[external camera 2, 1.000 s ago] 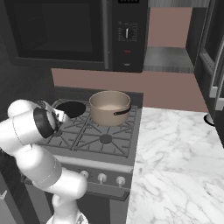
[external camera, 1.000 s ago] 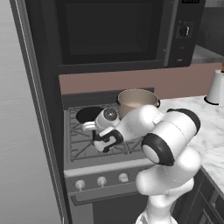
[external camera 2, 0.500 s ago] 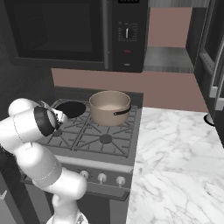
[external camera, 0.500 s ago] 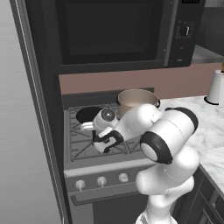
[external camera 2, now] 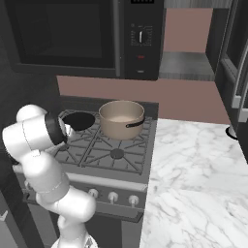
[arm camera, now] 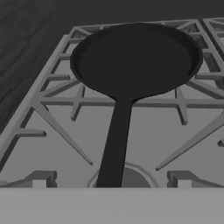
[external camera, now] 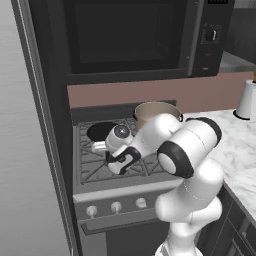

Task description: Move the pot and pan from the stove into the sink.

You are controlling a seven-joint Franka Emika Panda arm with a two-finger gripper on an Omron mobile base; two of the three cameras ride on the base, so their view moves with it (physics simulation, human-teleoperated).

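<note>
While the claw (external camera: 111, 159) was held released, the pan (arm camera: 135, 59) ahead was lined up for grasping by its handle.

The arm (external camera: 187, 170) is built from smooth, glossy white rounded segments, each with a bulbous, capsule-like profile. Dark grey to black bands separate the segments at the joints; one wide black ring (external camera: 172, 159) wraps the large elbow housing in the left base view, and a matching dark ring (external camera 2: 52, 130) circles the upper segment in the right base view. The wrist (external camera: 121, 133) ends in a rounded white cap with a small circular grey disc on its face. The hand (external camera: 121, 159) below it is a compact white block with black panels and trim. The lower segments (external camera 2: 65, 203) are plain white. No cables, screws or printed markings can be made out.
</note>
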